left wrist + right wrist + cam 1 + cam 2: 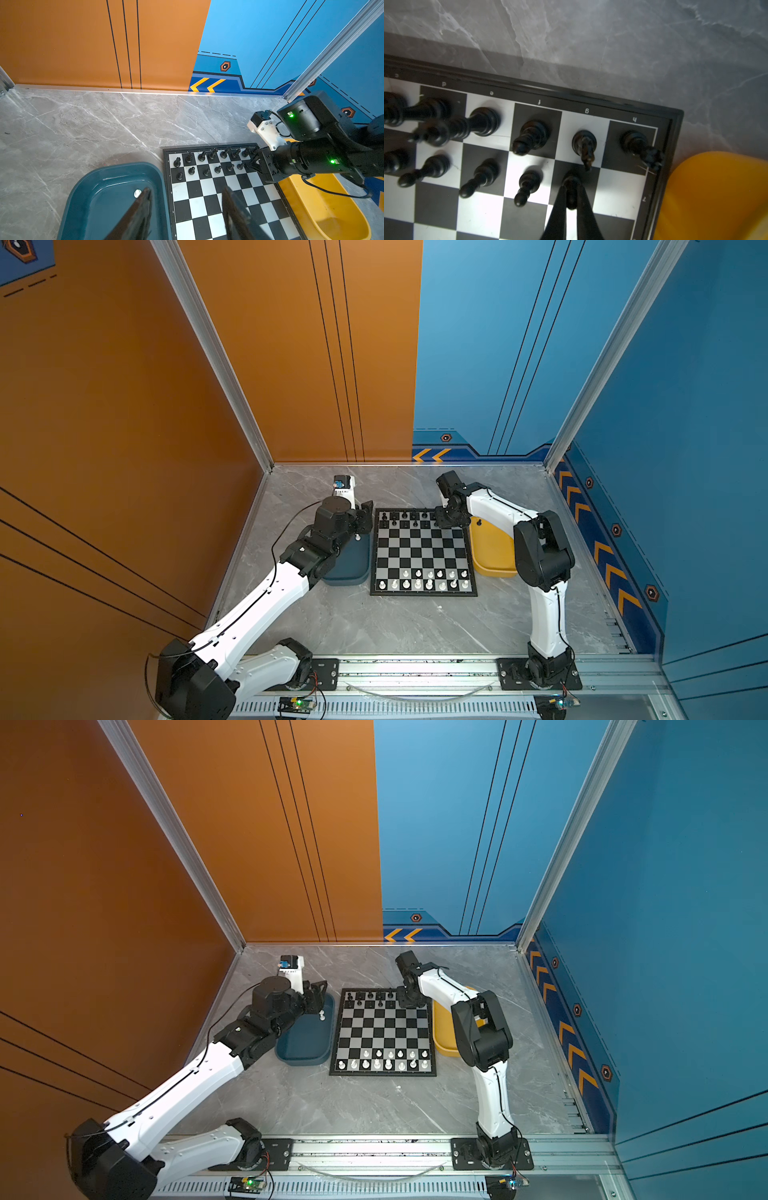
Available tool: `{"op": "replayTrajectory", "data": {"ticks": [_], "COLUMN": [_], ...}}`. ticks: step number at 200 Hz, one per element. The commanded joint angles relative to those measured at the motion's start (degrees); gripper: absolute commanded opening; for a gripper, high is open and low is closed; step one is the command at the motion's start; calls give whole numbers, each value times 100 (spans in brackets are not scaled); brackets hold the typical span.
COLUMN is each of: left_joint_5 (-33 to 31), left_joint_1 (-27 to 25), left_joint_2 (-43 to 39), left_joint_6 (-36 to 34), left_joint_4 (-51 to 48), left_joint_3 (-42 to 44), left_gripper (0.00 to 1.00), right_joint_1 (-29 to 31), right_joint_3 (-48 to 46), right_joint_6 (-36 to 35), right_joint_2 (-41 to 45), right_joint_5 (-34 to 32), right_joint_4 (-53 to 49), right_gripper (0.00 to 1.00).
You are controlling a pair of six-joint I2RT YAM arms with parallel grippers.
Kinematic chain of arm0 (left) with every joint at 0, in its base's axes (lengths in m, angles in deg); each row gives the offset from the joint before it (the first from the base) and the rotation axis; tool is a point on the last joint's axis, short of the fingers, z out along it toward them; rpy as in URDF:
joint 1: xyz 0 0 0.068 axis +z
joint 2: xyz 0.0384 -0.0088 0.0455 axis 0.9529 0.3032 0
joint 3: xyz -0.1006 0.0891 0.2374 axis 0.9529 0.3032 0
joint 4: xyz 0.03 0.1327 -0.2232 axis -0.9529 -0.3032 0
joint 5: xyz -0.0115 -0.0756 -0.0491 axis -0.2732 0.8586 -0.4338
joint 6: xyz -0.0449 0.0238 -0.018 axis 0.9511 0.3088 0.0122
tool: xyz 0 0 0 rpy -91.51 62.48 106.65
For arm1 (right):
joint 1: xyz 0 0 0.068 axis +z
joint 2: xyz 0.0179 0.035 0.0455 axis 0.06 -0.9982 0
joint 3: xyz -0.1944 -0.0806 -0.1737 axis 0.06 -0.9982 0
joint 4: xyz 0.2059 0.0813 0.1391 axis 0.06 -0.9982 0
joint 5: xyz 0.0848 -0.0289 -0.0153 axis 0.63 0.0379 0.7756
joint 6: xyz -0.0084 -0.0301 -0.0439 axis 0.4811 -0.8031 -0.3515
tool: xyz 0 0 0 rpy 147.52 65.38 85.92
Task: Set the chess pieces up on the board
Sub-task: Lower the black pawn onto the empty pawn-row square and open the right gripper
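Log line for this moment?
right gripper: shut on black pawn on board | left gripper: open near teal tray | white piece: in tray

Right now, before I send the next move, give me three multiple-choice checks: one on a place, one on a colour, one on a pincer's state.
1. The white piece off the board lies: A in the teal tray; B in the right pincer; C in the left pincer.
2. The pawn in the right pincer is: A white; B black; C yellow.
3. The left pincer is: A shut on a piece; B shut empty; C open.
Answers: 1 A, it lies on the tray floor in the left wrist view. 2 B, the pinched pawn is black in the right wrist view. 3 C, its jaws stand wide apart, nothing between.
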State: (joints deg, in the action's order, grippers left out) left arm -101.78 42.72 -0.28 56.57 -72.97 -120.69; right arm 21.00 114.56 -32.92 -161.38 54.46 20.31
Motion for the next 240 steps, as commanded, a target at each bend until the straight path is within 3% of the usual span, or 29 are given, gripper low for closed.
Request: {"op": "replayTrajectory", "data": {"ticks": [1, 85, 240], "left_joint_5": [131, 124, 166], "left_joint_1": [62, 62, 67], "left_joint_2": [19, 19, 11], "left_joint_6": [16, 16, 25], "left_joint_4": [-31, -31, -39], "left_joint_3": [21, 21, 8], "left_gripper": [56, 56, 56], "right_joint_1": [-51, -36, -3], "right_joint_3": [-15, -35, -194], "right_joint_6": [-46, -10, 77], "right_joint_2": [-57, -88, -52], "right_joint_5": [-62, -16, 68], "right_joint_4": [-187, -179, -92], "right_gripper": [5, 18, 22]}}
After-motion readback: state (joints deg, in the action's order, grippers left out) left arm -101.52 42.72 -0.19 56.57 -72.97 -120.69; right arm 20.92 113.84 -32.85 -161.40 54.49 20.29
